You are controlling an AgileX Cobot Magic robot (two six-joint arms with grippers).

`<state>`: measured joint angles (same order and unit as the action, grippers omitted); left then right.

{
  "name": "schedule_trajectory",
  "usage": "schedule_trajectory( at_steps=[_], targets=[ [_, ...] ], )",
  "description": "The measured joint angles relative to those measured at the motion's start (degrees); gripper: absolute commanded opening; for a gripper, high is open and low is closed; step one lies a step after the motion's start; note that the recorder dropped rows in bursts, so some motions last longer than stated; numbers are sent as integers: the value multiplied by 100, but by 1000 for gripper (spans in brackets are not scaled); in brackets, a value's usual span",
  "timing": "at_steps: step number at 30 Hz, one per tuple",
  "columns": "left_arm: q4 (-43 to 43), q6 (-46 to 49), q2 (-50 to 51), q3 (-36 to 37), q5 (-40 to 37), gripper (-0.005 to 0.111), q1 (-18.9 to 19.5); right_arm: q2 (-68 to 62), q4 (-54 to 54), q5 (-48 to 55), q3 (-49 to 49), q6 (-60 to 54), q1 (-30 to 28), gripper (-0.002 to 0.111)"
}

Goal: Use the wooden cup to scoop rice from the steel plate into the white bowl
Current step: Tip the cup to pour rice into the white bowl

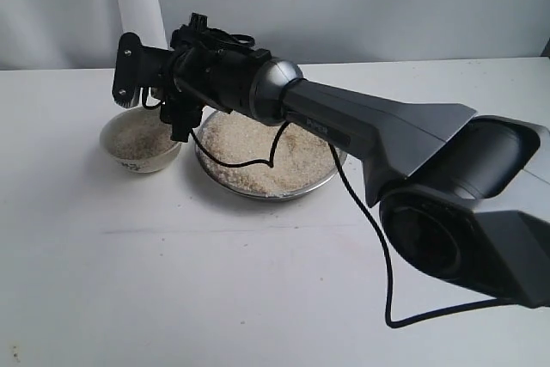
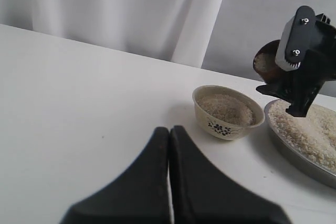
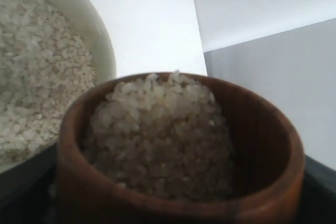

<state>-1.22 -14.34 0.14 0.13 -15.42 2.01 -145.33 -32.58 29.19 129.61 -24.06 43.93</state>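
**1. Load.** The cup [image 2: 266, 62] is clamped between the right jaws, which stand fairly wide to span its body. Rice [image 3: 157, 135] is heaped to its rim. The cup hangs above the bowl [image 2: 223, 125], over the bowl's edge on the plate side, and touches neither vessel. Its mouth appears tipped partway toward the bowl. No grains are seen falling.

**2. Reason for placement.** The plate [image 2: 294, 153] sits just beside the bowl, which keeps the carry short. Holding the cup high over the bowl's edge lets the grains drop inside the rim and not onto the tabletop [image 1: 215, 281]. The bowl already holds rice, so the pour should be gentle to avoid spill-over. The plate carries a broad layer of grains.

**3. Arm pose.** The right arm [image 1: 361, 131] is stretched long and nearly level, passing over the plate toward the bowl, with the wrist rolled. The left jaws are pressed together and hold nothing. They sit high over the tabletop, well apart from the bowl and pointing toward it.
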Motion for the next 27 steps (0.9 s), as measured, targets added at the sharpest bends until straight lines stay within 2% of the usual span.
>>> schedule_trajectory(
  at_steps=[3, 6, 12, 27],
  targets=[
    [0, 0, 0, 0, 0, 0, 0, 0, -237, -4, 0, 0, 53, 0],
    [0, 0, 0, 0, 0, 0, 0, -52, -1285, -17, 0, 0, 291, 0],
    [0, 0, 0, 0, 0, 0, 0, -298, -2438, 57, 0, 136, 529, 0],
    [0, 0, 0, 0, 0, 0, 0, -311, -3289, 277, 0, 238, 527, 0]
  ],
)
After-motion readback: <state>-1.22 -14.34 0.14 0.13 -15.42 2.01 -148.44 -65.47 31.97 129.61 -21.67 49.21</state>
